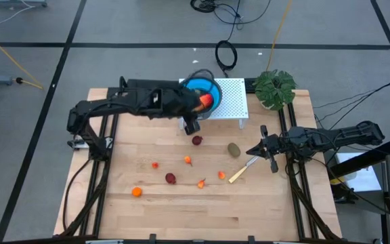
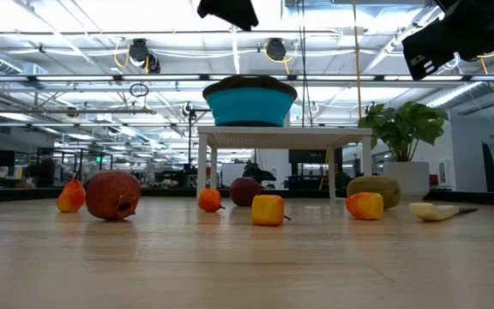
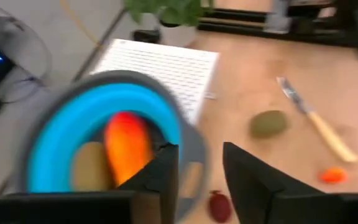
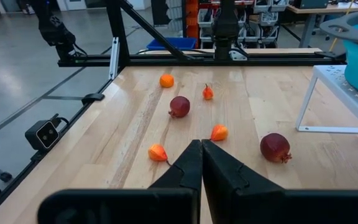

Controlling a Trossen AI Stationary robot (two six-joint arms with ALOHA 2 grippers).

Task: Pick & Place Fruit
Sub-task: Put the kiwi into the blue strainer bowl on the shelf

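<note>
A blue bowl with a grey rim [image 1: 202, 90] [image 3: 55, 124] [image 2: 251, 99] stands on a white perforated stand [image 1: 230, 97]. Inside it lie the long red-orange piece [image 3: 126, 146] and one brownish-green oval [image 3: 91, 167]. My left gripper [image 3: 201, 168] [image 1: 192, 124] hovers open and empty just past the bowl's near rim, above the table. On the wood rest the other oval [image 1: 233, 149] [image 3: 268, 123], two dark red balls [image 1: 197, 140] [image 1: 170, 178] and several tiny orange bits [image 1: 188, 160]. My right gripper [image 4: 201, 149] [image 1: 252, 150] is shut and empty near the table's right side, beside the oval.
A yellow-handled knife [image 1: 242, 171] [image 3: 319, 121] lies near my right gripper. A green leafy plant [image 1: 275, 87] stands at the far right corner beside the stand. Bare wood stretches along the near edge [image 1: 195, 217]. Black frame rails run along both table sides.
</note>
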